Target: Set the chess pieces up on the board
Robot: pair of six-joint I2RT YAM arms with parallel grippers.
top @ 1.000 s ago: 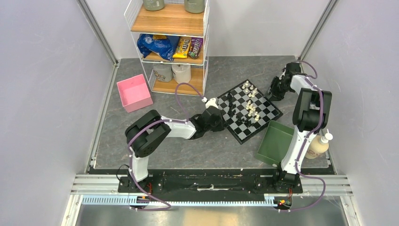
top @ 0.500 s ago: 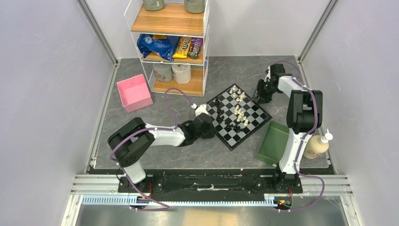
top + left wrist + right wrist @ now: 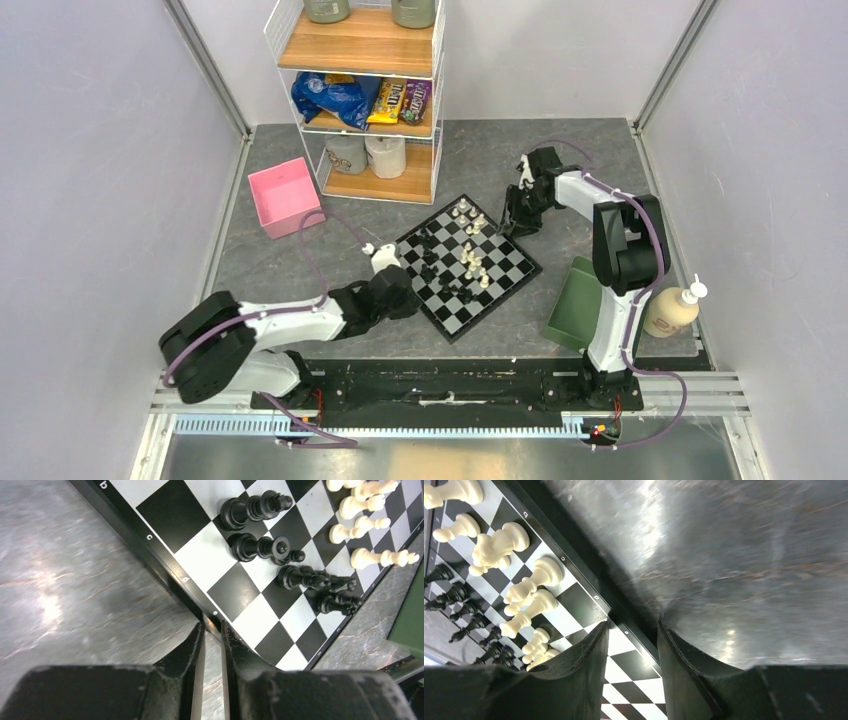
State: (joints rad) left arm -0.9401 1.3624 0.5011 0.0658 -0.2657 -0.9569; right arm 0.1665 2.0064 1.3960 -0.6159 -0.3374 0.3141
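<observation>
Setup barely begun: chess pieces (image 3: pixel 468 258) bunched mid-board (image 3: pixel 505 271), some in loose rows. Left gripper (image 3: pixel 212 630) fingers pinch the board's rim; right gripper (image 3: pixel 631 640) fingers narrowly straddle the opposite rim.

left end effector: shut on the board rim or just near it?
Shut on it. The left wrist view shows the left end effector with fingers nearly together, pinching the board by its black rim.

We saw two slim white arms with chunky black joints, the left arm (image 3: pixel 285 320) and right arm (image 3: pixel 622 250), each trailed by a looping purple cable. Their matte black fingers (image 3: pixel 185 655) looked scuffed and grainy up close.
</observation>
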